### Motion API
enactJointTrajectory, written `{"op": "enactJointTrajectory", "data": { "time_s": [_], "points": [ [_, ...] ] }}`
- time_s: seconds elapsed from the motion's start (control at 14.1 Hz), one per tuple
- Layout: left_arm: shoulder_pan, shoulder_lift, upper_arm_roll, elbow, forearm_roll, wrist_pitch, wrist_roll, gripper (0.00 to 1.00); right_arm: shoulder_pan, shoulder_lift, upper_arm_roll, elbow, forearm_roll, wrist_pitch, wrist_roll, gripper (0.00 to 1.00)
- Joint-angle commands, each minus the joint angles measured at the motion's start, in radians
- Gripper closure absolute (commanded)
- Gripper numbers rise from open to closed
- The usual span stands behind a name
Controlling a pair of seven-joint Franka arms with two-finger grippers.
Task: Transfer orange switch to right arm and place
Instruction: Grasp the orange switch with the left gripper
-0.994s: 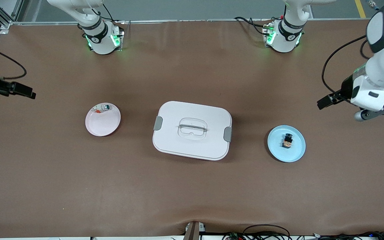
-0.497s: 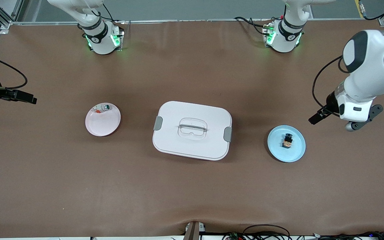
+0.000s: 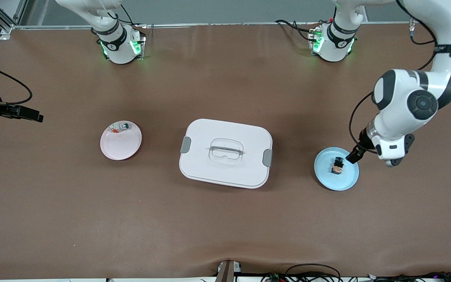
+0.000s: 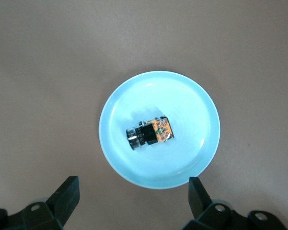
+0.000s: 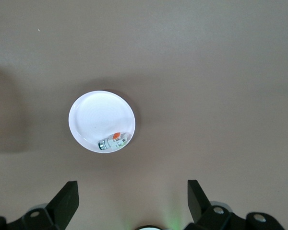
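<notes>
- While I wait on the right gripper (image 3: pixel 33 116), it hangs spread and empty at the right arm's edge of the worktop, well apart from the pink plate (image 3: pixel 120 145).
- The white box (image 3: pixel 225 152) sits mid-table.
- The orange switch (image 3: pixel 338 166) lies on the blue plate (image 3: pixel 345 182) toward the left arm's end.
- The left gripper (image 4: pixel 134 201) hovers over that plate's rim, fingers wide, holding nothing (clearly the nearer arm); I judge the switch's long axis runs roughly across the gap.

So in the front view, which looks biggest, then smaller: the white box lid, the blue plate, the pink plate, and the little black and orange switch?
1. White rectangular box lid
2. Round light-blue plate and round pink plate: these look about alike, so I won't rank them.
3. Tiny black-and-orange switch, lying on the blue plate.
</notes>
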Motion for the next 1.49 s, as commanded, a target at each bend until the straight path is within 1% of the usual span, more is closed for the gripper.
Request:
{"op": "enactJointTrajectory", "data": {
  "time_s": [0.0, 0.14, 0.28, 0.57, 0.78, 1.07, 1.21, 1.42],
  "points": [
    [0.000, 0.079, 0.000, 0.024, 0.019, 0.046, -0.037, 0.00, -0.006, -0.004, 0.009, 0.008, 0.004, -0.013, -0.007, 0.00],
    [0.010, 0.125, 0.001, 0.022, 0.019, 0.109, -0.040, 0.00, 0.000, -0.006, 0.012, 0.008, 0.022, -0.021, -0.001, 0.00],
    [0.010, 0.153, 0.001, 0.024, 0.017, 0.141, -0.049, 0.00, 0.000, -0.007, 0.015, 0.010, 0.039, -0.042, 0.005, 0.00],
    [0.000, 0.201, 0.001, 0.030, 0.017, 0.192, -0.172, 0.00, 0.000, -0.009, 0.015, 0.008, 0.041, -0.046, 0.005, 0.00],
    [0.002, 0.237, 0.001, 0.031, 0.017, 0.227, -0.212, 0.00, 0.000, -0.010, 0.015, 0.002, 0.041, -0.052, 0.004, 0.00],
    [0.005, 0.264, 0.003, 0.033, 0.017, 0.229, -0.273, 0.00, -0.001, -0.010, 0.015, 0.001, 0.044, -0.053, 0.004, 0.00],
    [-0.001, 0.277, 0.004, 0.047, 0.017, 0.229, -0.292, 0.00, -0.006, -0.012, 0.014, 0.001, 0.071, -0.053, 0.001, 0.00],
    [-0.001, 0.282, 0.004, 0.057, 0.017, 0.229, -0.298, 0.00, -0.008, -0.013, 0.015, -0.015, 0.074, -0.050, -0.002, 0.00]
  ]
}}
